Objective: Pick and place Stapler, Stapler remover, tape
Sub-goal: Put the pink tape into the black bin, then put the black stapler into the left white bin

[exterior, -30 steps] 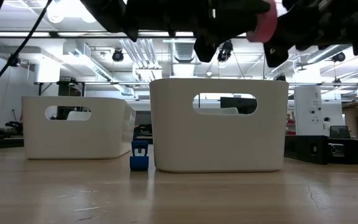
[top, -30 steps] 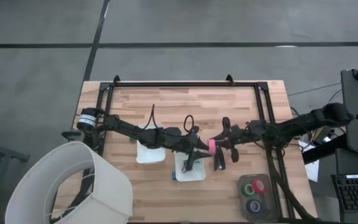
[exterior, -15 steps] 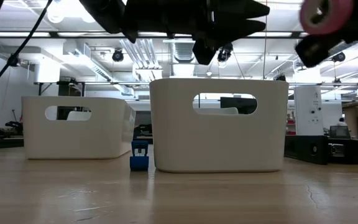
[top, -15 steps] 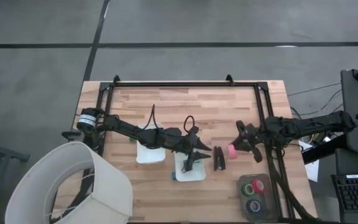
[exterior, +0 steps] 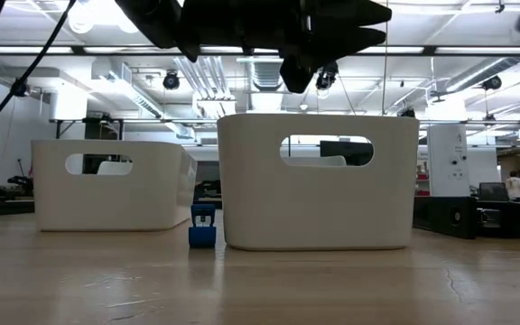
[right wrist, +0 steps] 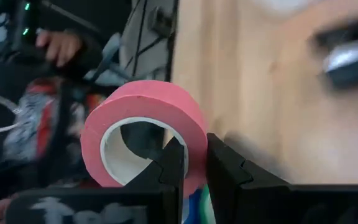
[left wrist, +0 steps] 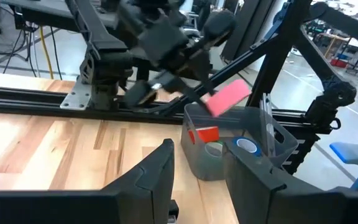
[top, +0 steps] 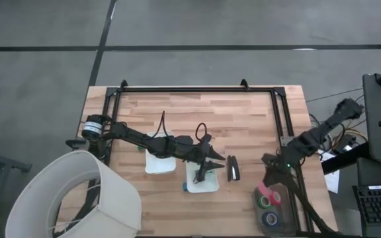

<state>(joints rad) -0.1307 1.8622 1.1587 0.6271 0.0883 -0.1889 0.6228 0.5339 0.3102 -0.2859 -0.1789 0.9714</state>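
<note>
I am holding a pink tape roll [right wrist: 143, 140] pinched in my right pincer [right wrist: 191, 165] over the clear bin [top: 260, 205] already containing 3 rolls, while my left pincer [top: 207, 166], fingers spread, is hovering above the white tray [top: 192, 186], the stapler [top: 233, 169] lying unplaced on the bench [top: 243, 119].

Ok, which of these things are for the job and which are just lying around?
Job: stapler; pink tape roll in right gripper, over bin of tape rolls; two white trays, left gripper above one.
Lying about: lampshade; keyboard off the table.
</note>
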